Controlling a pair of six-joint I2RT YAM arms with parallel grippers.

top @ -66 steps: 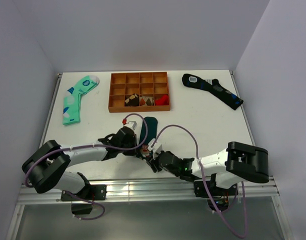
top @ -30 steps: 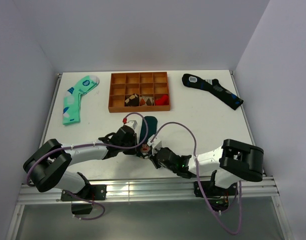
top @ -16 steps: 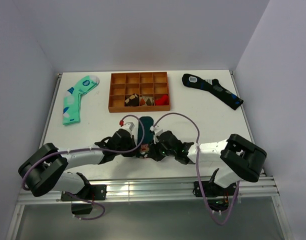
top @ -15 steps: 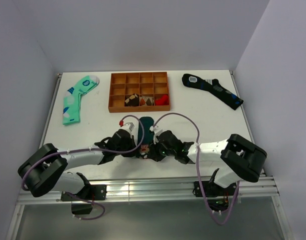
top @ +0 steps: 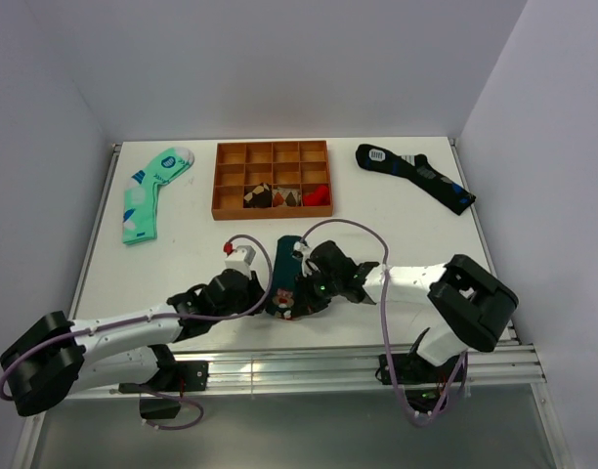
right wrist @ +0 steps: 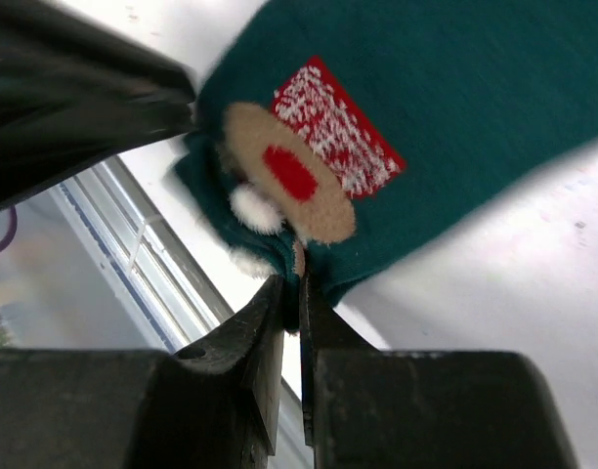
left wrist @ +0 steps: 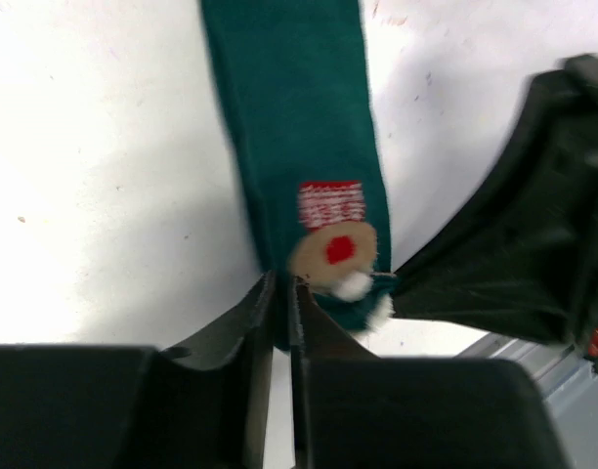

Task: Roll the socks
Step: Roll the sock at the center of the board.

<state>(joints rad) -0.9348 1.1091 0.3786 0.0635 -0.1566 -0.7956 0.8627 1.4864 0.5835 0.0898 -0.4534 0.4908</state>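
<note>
The dark teal socks [top: 288,259] lie lengthwise near the table's front edge, the end with the red, white and brown figure [top: 282,296] nearest the arms. My left gripper [top: 267,297] comes in from the left. Its fingers [left wrist: 260,313] stand a narrow slit apart with the socks' [left wrist: 299,127] near edge pinched between them. My right gripper [top: 301,293] reaches in from the right and is shut on the fabric just below the figure [right wrist: 289,181] on the socks [right wrist: 455,107]. The right arm's dark body [left wrist: 514,244] fills the right of the left wrist view.
An orange compartment tray [top: 221,182] holding a few small items sits at the back centre. A mint-green patterned sock [top: 148,191] lies back left and a black sock with blue patches [top: 414,176] back right. The metal rail [top: 309,366] runs just in front of the grippers.
The socks' figured end now lies pinched between the grippers towards the front edge. The left arm has dropped low and stretched along the near edge. The right gripper turned and closed on the socks.
</note>
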